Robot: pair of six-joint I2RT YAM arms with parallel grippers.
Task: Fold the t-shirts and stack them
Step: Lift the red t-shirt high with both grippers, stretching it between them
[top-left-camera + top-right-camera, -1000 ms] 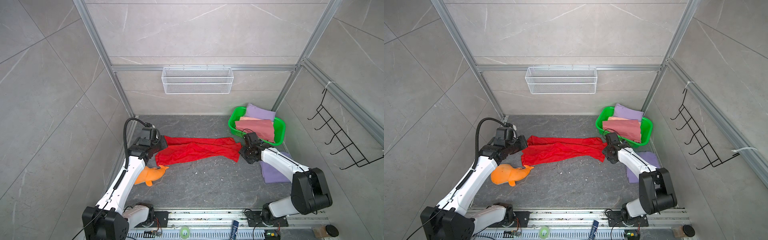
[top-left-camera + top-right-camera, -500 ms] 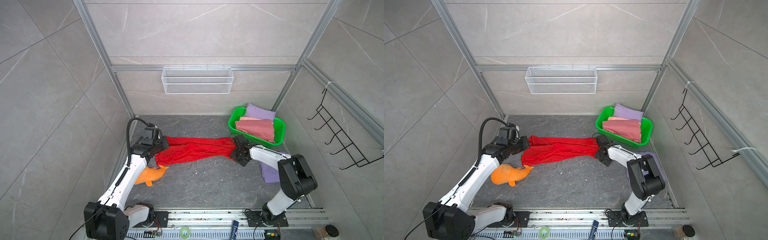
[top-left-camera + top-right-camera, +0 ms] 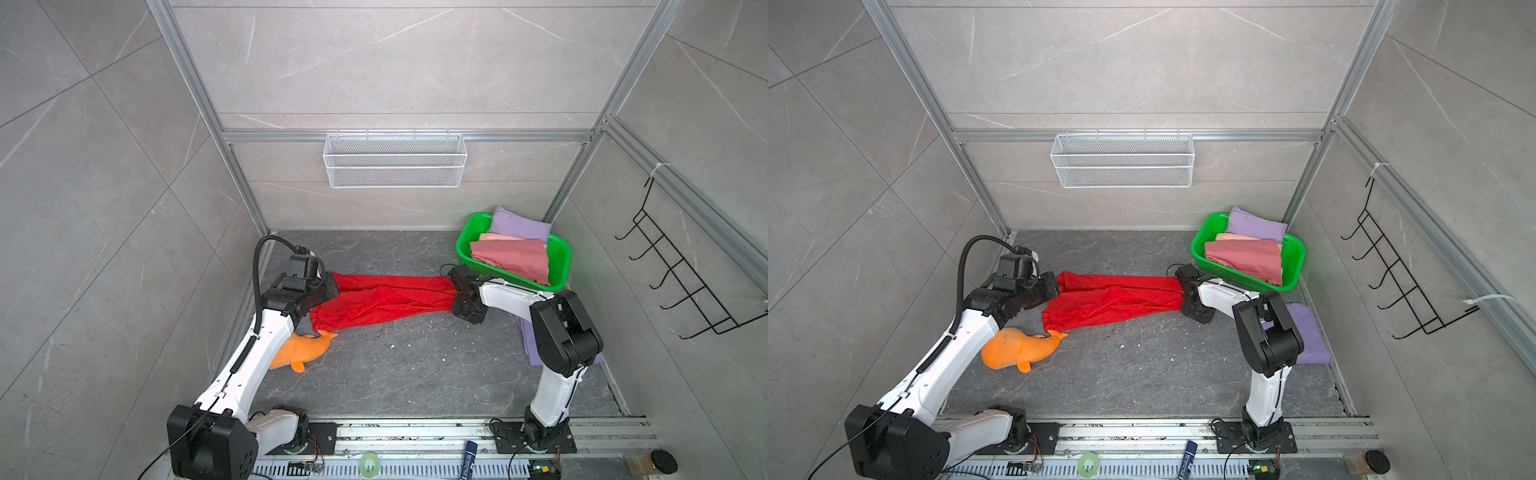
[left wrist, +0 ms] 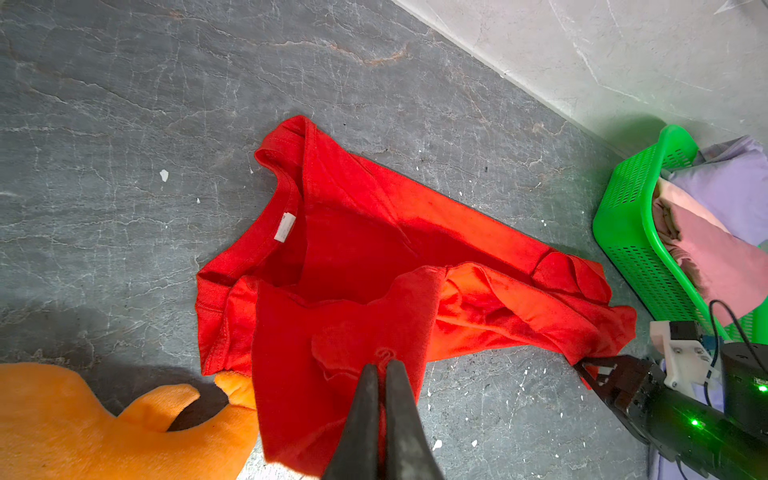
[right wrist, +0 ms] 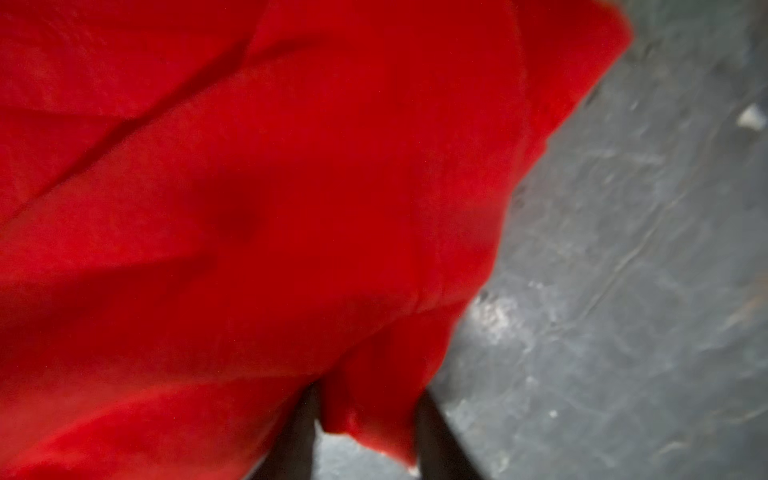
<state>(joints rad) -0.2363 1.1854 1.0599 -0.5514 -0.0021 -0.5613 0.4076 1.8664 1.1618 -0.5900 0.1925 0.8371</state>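
- The left claw (image 4: 381,368) has its two dark fingers pressed together on a raised fold of the bright red cloth t-shirt (image 4: 374,232) — the pinched cloth puckers right at the tips.
- The right claw (image 5: 368,397) has a dark finger on each side of a bunched hem of this t-shirt. The wrist picture is blurred, and I cannot tell whether the fingers press the cloth or only flank it.
- Between the two claws the t-shirt runs across the dark grey stone-patterned desk (image 3: 395,374) in a long creased band, left to right in both top views. Its ribbed collar, with a small white label inside, lies flat on the desk near the left claw.
- An orange plush toy (image 3: 303,351) lies on the desk under the left arm, its tail touching the t-shirt's near left corner.
- Just behind the right claw stands a green plastic mesh basket (image 3: 511,277) — in it a folded dusty rose shirt (image 3: 511,255) lies on top, a pale peach shirt (image 3: 494,237) peeks out beneath it, and a lavender shirt (image 3: 519,226) sits at the back.
- Another lavender cloth (image 3: 1308,332) lies flat on the desk by the right wall, partly hidden by the right arm.
- A white wire basket (image 3: 395,160) hangs on the back wall, well above the desk.
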